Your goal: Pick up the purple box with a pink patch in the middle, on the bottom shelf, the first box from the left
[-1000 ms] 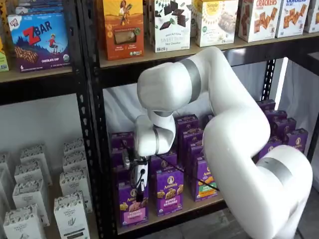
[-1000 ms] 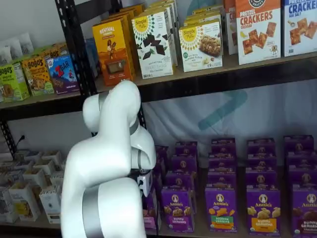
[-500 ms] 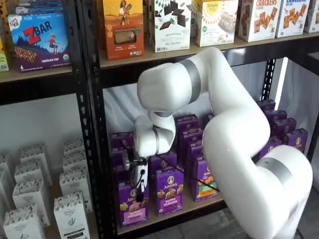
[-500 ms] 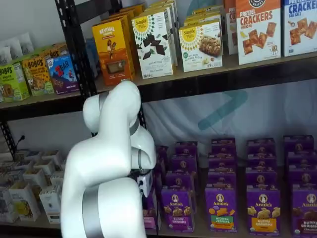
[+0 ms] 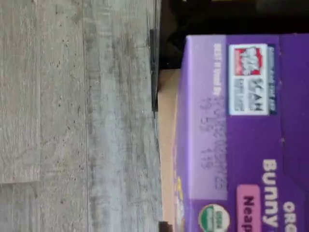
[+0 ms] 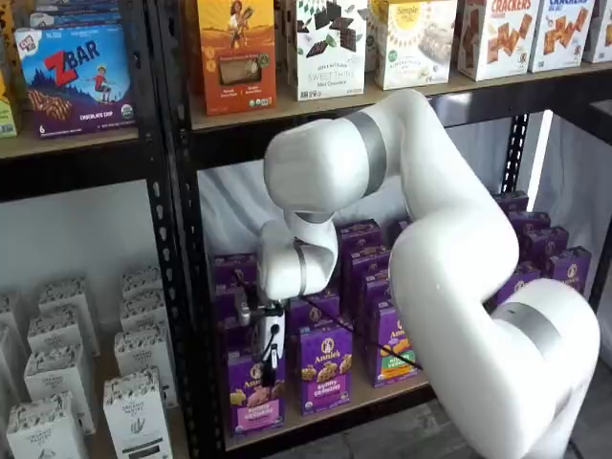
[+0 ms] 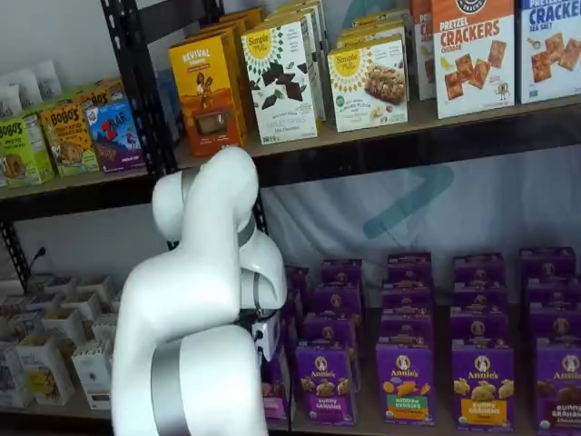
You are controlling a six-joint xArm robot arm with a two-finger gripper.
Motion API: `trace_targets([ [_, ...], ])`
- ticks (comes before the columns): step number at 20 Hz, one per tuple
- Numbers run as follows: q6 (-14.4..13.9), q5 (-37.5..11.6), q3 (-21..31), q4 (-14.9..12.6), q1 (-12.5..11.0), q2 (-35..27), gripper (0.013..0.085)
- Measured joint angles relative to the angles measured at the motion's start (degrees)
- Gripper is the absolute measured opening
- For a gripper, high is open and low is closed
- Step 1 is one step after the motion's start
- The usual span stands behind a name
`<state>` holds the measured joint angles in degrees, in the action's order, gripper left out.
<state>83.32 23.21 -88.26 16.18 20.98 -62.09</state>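
Observation:
The purple box (image 6: 254, 400) stands upright at the left end of the bottom shelf (image 6: 344, 409), its pink patch facing out. In a shelf view my gripper (image 6: 269, 375) is down at the box with the black fingers side-on, so no gap or grip shows. In a shelf view my arm hides most of the box (image 7: 275, 392) and the fingers. The wrist view shows the box's purple top (image 5: 241, 121) close up, with a date stamp and a pink label, beside the tan board's edge (image 5: 166, 145).
A purple carton with tan crackers (image 6: 323, 371) stands right beside the box, then one with an orange-and-green patch (image 6: 392, 349). A black perforated upright (image 6: 182, 287) is just left of the box. White cartons (image 6: 134, 402) fill the neighbouring bay. Grey floor (image 5: 72, 116) lies below.

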Motion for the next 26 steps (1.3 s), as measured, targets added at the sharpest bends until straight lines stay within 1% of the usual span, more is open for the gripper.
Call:
trace_targets([
  [1,-0.1,0.2,0.1,-0.2,-0.1,0.1,0.0450],
  [6,-1.3,1.1,0.2,-1.6,-0.3,0.5,0.0450],
  [12,-1.0,1.1,0.5,-1.2,-0.1,0.8,0.0450],
  [15,-1.1,1.1,0.4,-1.1,0.0,0.8,0.0330],
  [17,-1.2,1.1,0.3,-1.1,0.1,0.7,0.0330],
  [20,-3.2,2.1,0.0,-3.3,0.1,0.7,0.0330],
  [26,-5.0,0.5,3.0,-5.2,0.3,2.6,0.0330],
])
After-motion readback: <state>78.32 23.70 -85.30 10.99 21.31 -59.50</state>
